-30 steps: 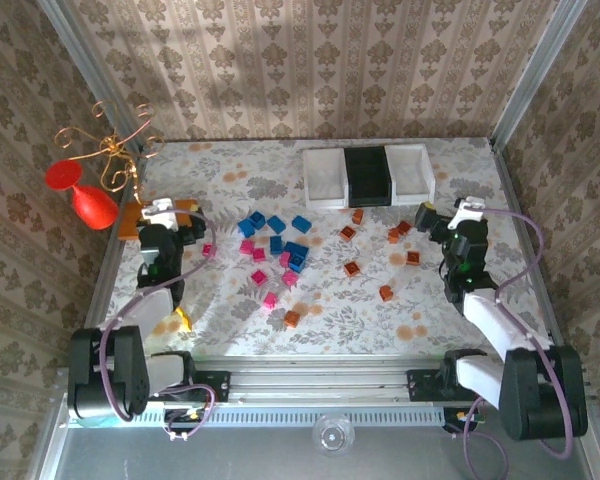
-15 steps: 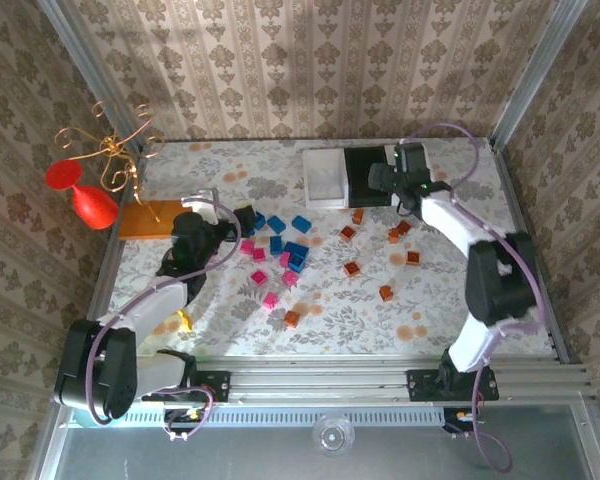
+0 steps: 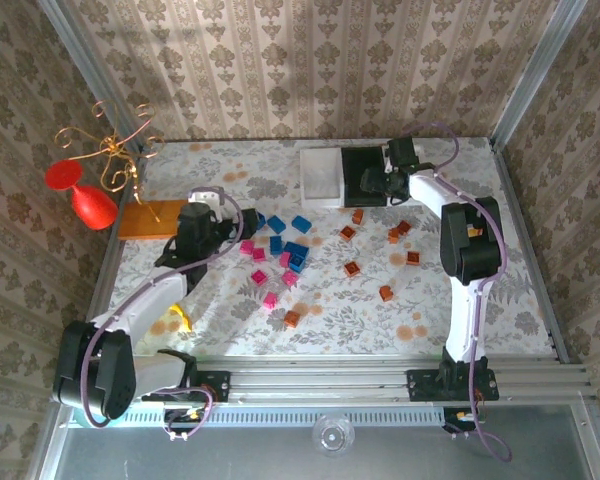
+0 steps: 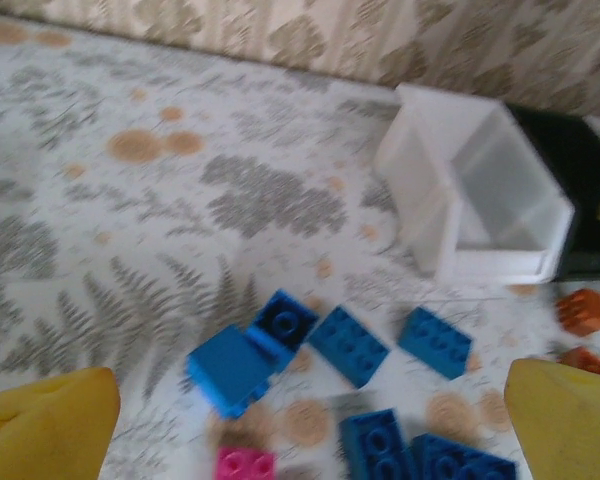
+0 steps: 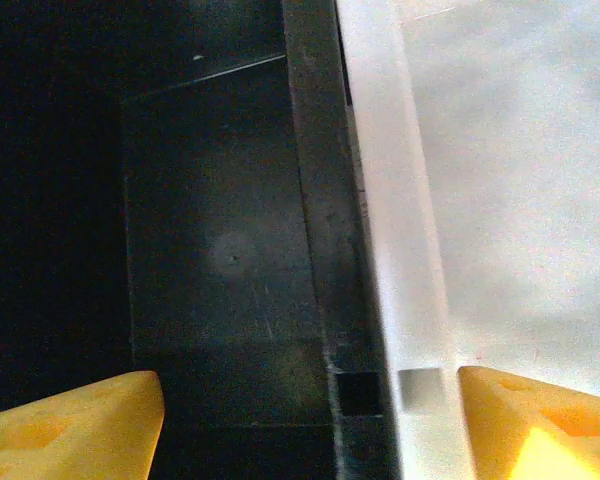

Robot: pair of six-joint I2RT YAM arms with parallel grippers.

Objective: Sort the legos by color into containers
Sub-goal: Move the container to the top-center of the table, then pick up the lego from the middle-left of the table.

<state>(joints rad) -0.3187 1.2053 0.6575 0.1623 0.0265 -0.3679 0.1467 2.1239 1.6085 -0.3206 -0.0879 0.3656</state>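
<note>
Top cam first: the left claw (image 3: 225, 216) is hanging with its fingers spread wide, just left of the small blue plastic lego bricks (image 3: 285, 238). Those are sitting in a loose bunch on the floral-print desk (image 3: 500, 300), with the little pink plastic lego bricks (image 3: 259, 277) mixed in on the near side and the orange-brown plastic lego bricks (image 3: 352, 269) scattered further right. All of them are lying on the desk in front of the open rectangular trays at the far edge, a white plastic tray (image 3: 320, 175) touching a black plastic tray (image 3: 358, 165) on its right. The right claw (image 3: 372, 185) is hovering over that black tray. A flat orange board (image 3: 145, 220) is lying by the desk's left edge. Left wrist cam: the yellow fingers (image 4: 45, 430) are showing in both bottom corners, far apart, with blue bricks and one pink one lying just ahead and the white tray beyond them. Right wrist cam: the yellow fingertips (image 5: 70, 415) are standing apart, one over the black tray's floor, the other over a white tray right against it, with the touching walls between them.
</note>
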